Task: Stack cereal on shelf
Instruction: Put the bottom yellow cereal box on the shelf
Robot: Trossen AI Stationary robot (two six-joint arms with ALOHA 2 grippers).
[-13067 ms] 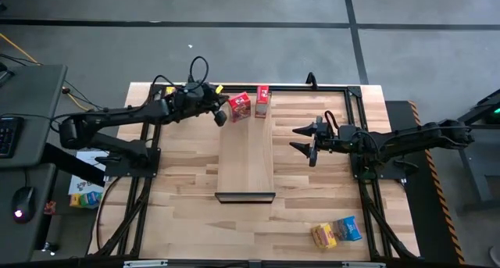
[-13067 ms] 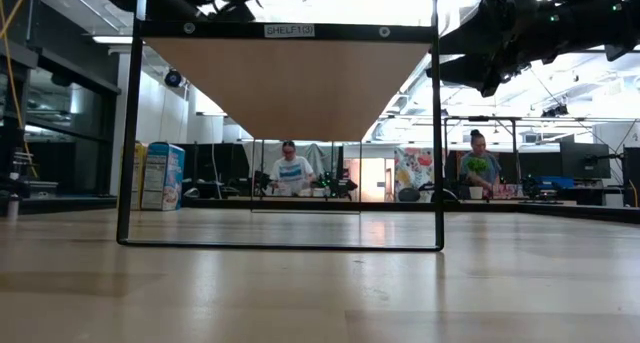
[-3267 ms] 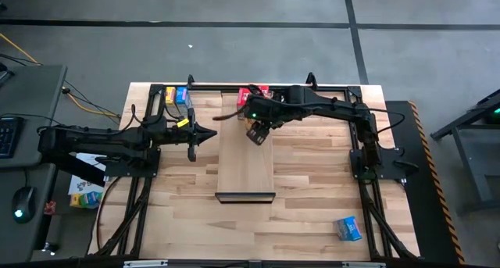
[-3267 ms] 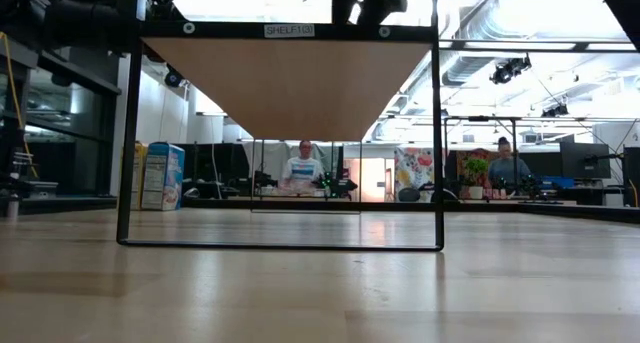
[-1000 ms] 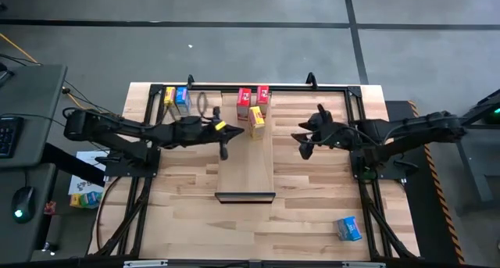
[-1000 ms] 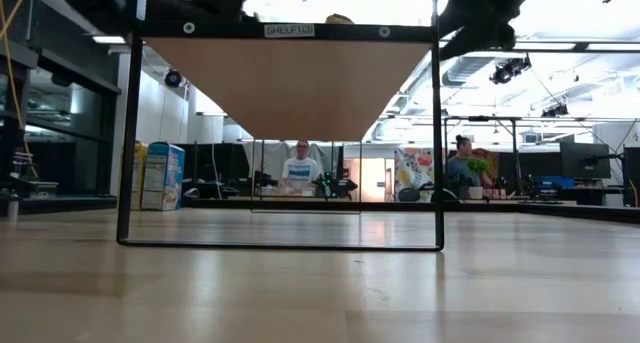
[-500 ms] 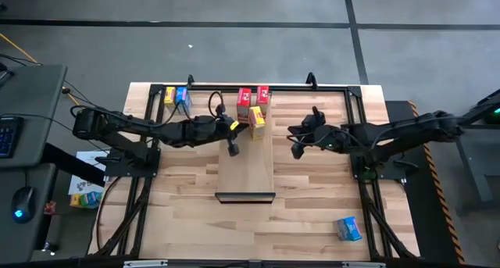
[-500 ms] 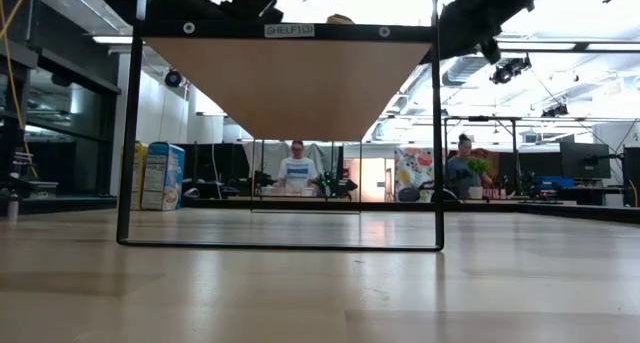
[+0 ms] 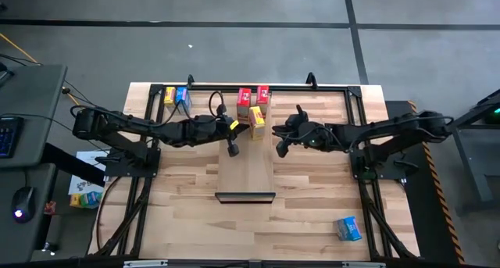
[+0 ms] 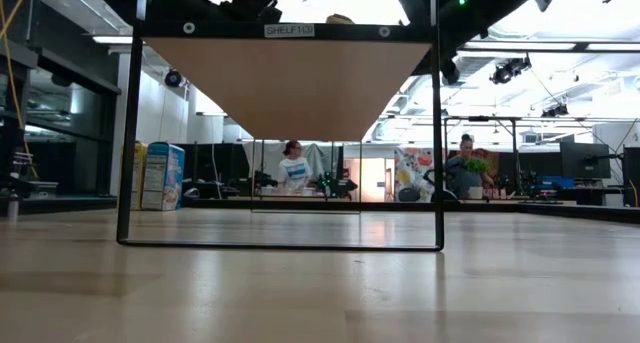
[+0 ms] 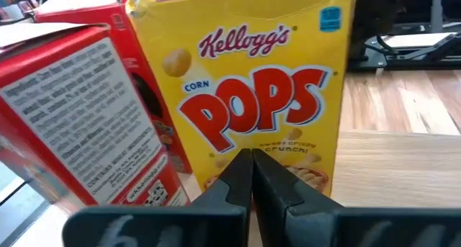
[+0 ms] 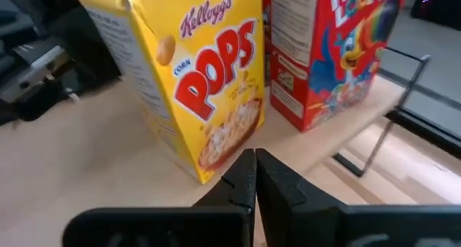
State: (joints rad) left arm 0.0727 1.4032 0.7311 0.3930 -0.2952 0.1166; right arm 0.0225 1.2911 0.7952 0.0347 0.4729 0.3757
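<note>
Shelf (image 9: 245,162) lies in the middle of the tabletop (image 9: 312,205), black lip at the near end. At its far end stand 2 red boxes (image 9: 244,98) and 1 yellow box (image 9: 256,121). Left tool (image 9: 232,150), shut tight w/ nothing in it, is just left of the yellow box. Right tool (image 9: 281,149), also shut & empty, is just right of it. Yellow and blue pair (image 9: 176,96) sits at the far left corner. Blue box (image 9: 348,229) lies near the front right.
</note>
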